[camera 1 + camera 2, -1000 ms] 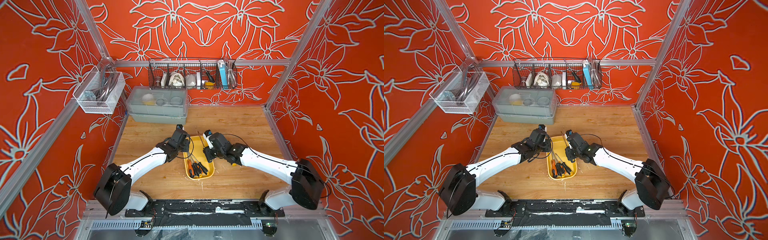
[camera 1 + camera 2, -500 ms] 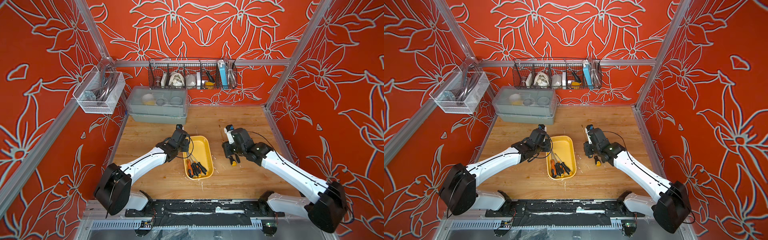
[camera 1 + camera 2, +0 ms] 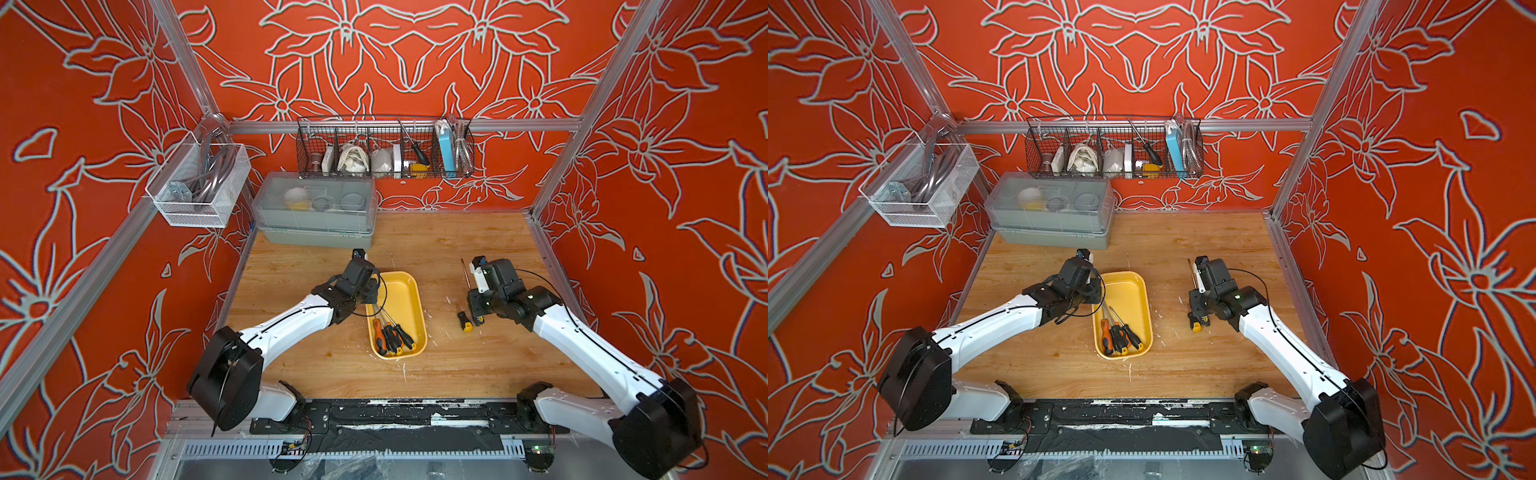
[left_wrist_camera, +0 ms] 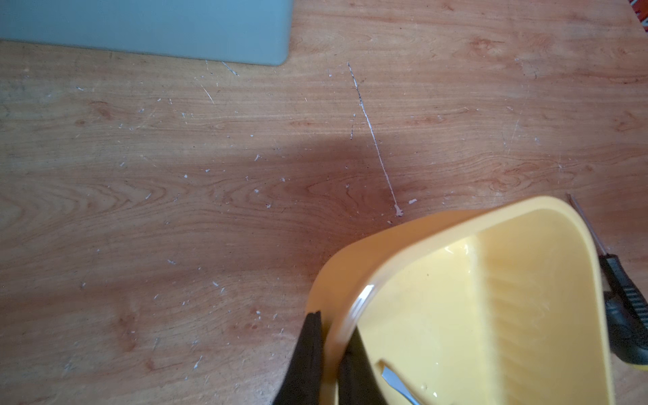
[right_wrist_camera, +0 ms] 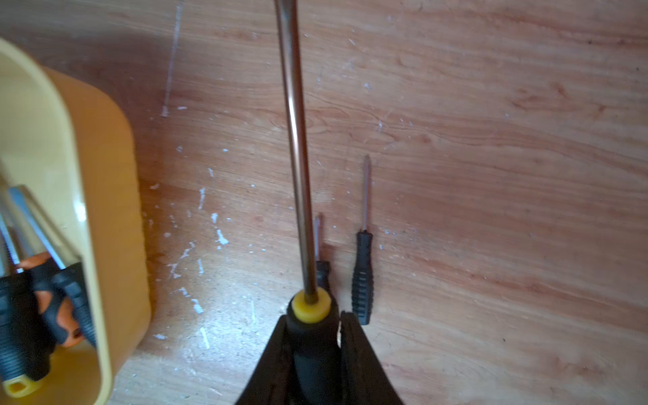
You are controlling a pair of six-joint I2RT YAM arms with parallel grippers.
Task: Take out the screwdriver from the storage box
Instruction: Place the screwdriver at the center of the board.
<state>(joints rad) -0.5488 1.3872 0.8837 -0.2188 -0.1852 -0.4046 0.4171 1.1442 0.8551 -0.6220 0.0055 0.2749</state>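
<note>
The yellow storage box (image 3: 417, 299) (image 3: 1144, 291) lies mid-table with several screwdrivers (image 3: 390, 332) (image 3: 1119, 336) (image 5: 42, 291) in its near end. My left gripper (image 3: 371, 291) (image 4: 335, 322) is shut on the box's left rim (image 4: 354, 266), one finger inside and one outside. My right gripper (image 3: 474, 308) (image 3: 1198, 307) (image 5: 312, 315) is to the right of the box, low over the wood. It is shut on the black handle of a long screwdriver (image 5: 298, 140) (image 3: 465, 276) with a yellow collar, whose shaft points toward the back wall.
Two small black-handled screwdrivers (image 5: 363, 277) (image 5: 321, 268) lie on the table under and beside the held one; one shows in a top view (image 3: 463, 322). A grey lidded box (image 3: 316, 212) stands at the back left. A black wire basket (image 3: 384, 149) and a white mesh basket (image 3: 199, 187) hang on the walls.
My right gripper has carried the long screwdriver from over the storage box to the right, out over the table. The left gripper has stayed on the box rim.
</note>
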